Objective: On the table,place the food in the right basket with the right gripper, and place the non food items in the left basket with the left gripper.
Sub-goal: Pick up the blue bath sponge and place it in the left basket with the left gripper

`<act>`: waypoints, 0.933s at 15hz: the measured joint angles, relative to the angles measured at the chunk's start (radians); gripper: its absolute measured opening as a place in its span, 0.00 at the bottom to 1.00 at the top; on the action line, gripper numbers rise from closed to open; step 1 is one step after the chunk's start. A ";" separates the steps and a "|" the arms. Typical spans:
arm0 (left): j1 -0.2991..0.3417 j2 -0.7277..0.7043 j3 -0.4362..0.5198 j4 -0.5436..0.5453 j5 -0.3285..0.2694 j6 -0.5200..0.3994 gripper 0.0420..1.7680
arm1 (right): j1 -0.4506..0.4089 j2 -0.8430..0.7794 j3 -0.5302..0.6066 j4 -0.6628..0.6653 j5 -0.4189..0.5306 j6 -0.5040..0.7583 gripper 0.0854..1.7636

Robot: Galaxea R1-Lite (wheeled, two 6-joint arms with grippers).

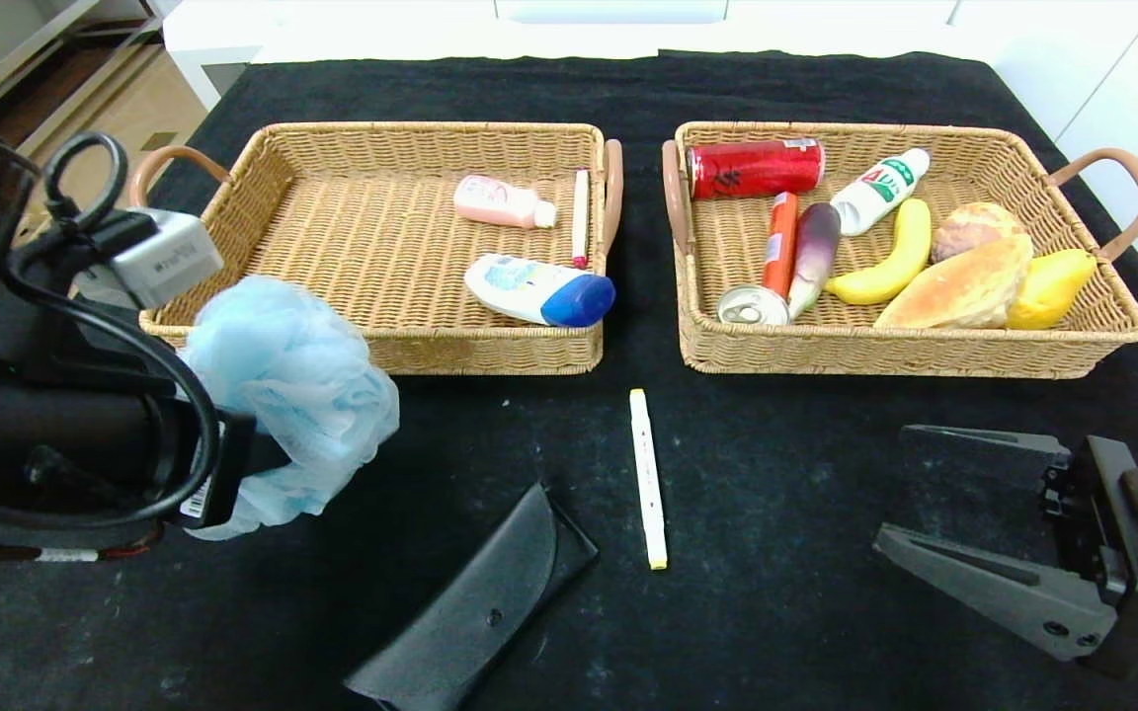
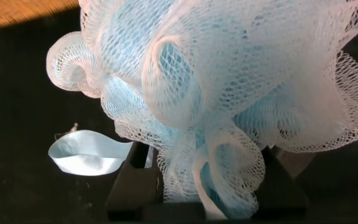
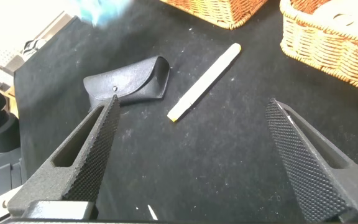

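Wicker left basket (image 1: 352, 257) holds bottles; left gripper (image 1: 263, 454) clamps pouf (image 1: 292, 395) — right gripper (image 1: 934, 494) agape.

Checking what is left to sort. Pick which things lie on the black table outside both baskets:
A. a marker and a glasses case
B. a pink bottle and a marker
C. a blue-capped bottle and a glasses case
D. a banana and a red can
A: the marker and the glasses case lie on the bare table in front of the baskets; the bath pouf is in the left hand.
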 joint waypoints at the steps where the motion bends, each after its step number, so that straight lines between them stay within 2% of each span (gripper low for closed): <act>1: 0.001 -0.007 -0.033 0.001 0.001 -0.001 0.32 | 0.000 0.000 0.000 0.000 0.000 0.000 0.97; 6: 0.026 0.028 -0.194 -0.007 0.022 0.001 0.32 | 0.001 0.006 0.000 0.000 0.000 0.000 0.97; 11: 0.068 0.152 -0.366 -0.008 0.022 0.021 0.31 | -0.001 0.006 -0.001 -0.002 0.000 0.000 0.97; 14: 0.080 0.244 -0.510 -0.007 0.019 0.042 0.30 | -0.006 0.004 -0.003 -0.003 0.001 0.000 0.97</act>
